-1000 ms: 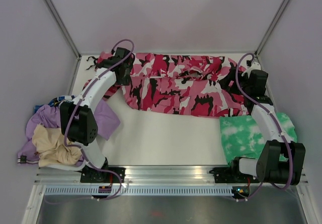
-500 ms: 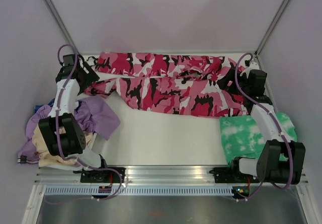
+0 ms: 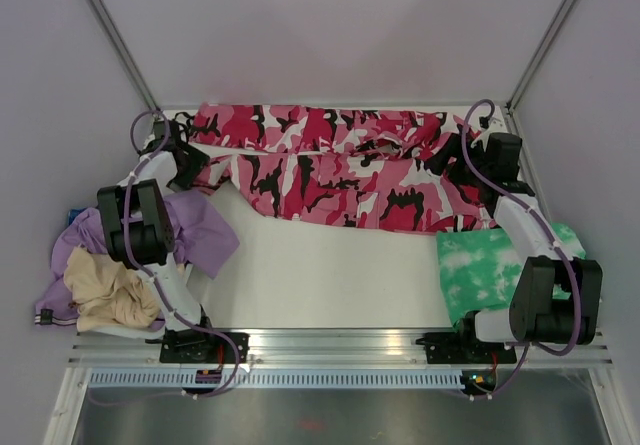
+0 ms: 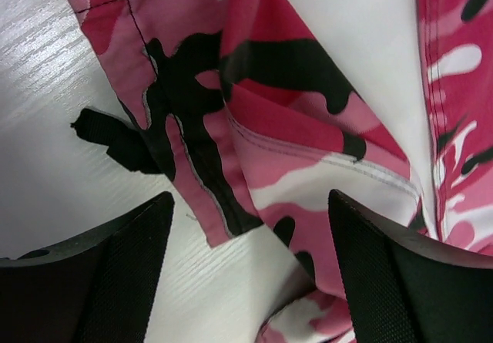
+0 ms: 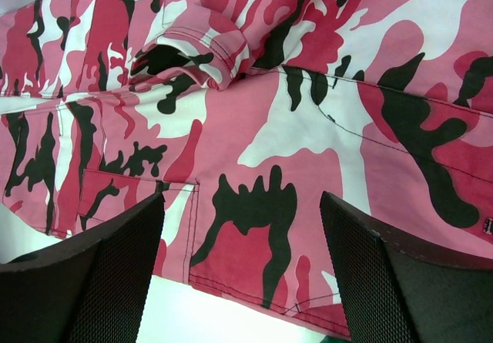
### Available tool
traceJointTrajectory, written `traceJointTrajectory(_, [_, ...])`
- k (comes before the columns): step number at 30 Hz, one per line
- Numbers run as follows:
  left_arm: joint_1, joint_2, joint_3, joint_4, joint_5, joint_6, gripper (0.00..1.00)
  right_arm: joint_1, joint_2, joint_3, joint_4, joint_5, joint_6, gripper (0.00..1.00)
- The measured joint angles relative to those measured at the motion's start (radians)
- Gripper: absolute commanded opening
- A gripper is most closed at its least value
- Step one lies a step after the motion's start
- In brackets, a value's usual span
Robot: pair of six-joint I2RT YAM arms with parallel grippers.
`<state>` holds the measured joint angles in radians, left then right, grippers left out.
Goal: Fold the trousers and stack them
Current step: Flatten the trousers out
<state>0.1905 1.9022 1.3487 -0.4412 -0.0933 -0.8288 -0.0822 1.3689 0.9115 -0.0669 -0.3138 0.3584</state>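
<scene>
The camouflage trousers [image 3: 340,165] lie spread across the far part of the table, legs to the left. My left gripper [image 3: 188,163] is open and low over the leg ends at the left. In the left wrist view [image 4: 246,227] a leg hem [image 4: 200,196] and folded cloth lie between its fingers, and it holds nothing. My right gripper [image 3: 450,153] is open above the right end of the trousers. In the right wrist view [image 5: 240,212] the trousers [image 5: 293,127] and their near hem lie below its fingers.
A green-and-white tie-dye garment [image 3: 500,263] lies at the right, touching the trousers' near edge. Lilac cloth [image 3: 195,230] and a beige garment [image 3: 105,290] are heaped at the left. A black string end [image 4: 115,139] lies beside the hem. Walls close in on three sides.
My left arm has moved slightly left and down over the trousers' leg ends. The leg ends lie about where they were. My right gripper has moved slightly left.
</scene>
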Motion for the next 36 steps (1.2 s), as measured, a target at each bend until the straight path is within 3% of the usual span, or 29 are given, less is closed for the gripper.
traceJointTrajectory(2, [0.000, 0.022, 0.000, 0.015, -0.019, -0.048, 0.79, 0.000, 0.016, 0.011, 0.001, 0.000, 0.005, 0.88])
traceJointTrajectory(6, [0.000, 0.090, 0.017, 0.037, -0.050, -0.130, 0.04, 0.002, 0.037, 0.050, -0.009, 0.000, 0.003, 0.88])
traceJointTrajectory(7, [0.000, 0.106, 0.023, 0.039, -0.056, -0.129, 0.02, 0.002, 0.040, 0.064, -0.012, 0.002, 0.000, 0.88])
traceJointTrajectory(12, [0.000, 0.122, 0.085, 0.017, -0.099, -0.068, 0.02, 0.002, 0.042, 0.097, -0.018, 0.022, -0.019, 0.89])
traceJointTrajectory(17, [0.000, 0.055, 0.170, -0.090, -0.194, 0.123, 0.02, 0.002, 0.042, 0.095, -0.017, 0.024, -0.022, 0.89])
traceJointTrajectory(22, [0.000, 0.042, 0.500, -0.319, -0.312, 0.390, 0.02, 0.002, 0.042, 0.087, -0.014, 0.027, -0.022, 0.90])
traceJointTrajectory(25, [0.000, 0.039, 0.617, -0.382, -0.373, 0.498, 0.03, 0.002, 0.042, 0.077, -0.007, 0.034, -0.022, 0.91])
traceJointTrajectory(26, [0.000, 0.039, 0.625, -0.394, -0.380, 0.517, 0.14, 0.002, 0.042, 0.076, -0.007, 0.035, -0.022, 0.91])
traceJointTrajectory(28, [0.001, 0.049, 0.626, -0.423, -0.388, 0.551, 0.25, 0.002, 0.042, 0.074, -0.007, 0.040, -0.022, 0.91])
traceJointTrajectory(29, [0.002, 0.060, 0.625, -0.434, -0.386, 0.559, 0.40, 0.002, 0.042, 0.074, -0.007, 0.042, -0.022, 0.91])
traceJointTrajectory(31, [0.004, 0.093, 0.624, -0.452, -0.375, 0.567, 0.42, 0.002, 0.042, 0.074, -0.007, 0.042, -0.022, 0.91])
traceJointTrajectory(32, [0.005, 0.110, 0.620, -0.456, -0.369, 0.566, 0.55, 0.002, 0.042, 0.074, -0.008, 0.043, -0.022, 0.91])
traceJointTrajectory(36, [0.008, 0.137, 0.550, -0.461, -0.351, 0.553, 0.71, 0.002, 0.042, 0.074, -0.013, 0.044, -0.022, 0.93])
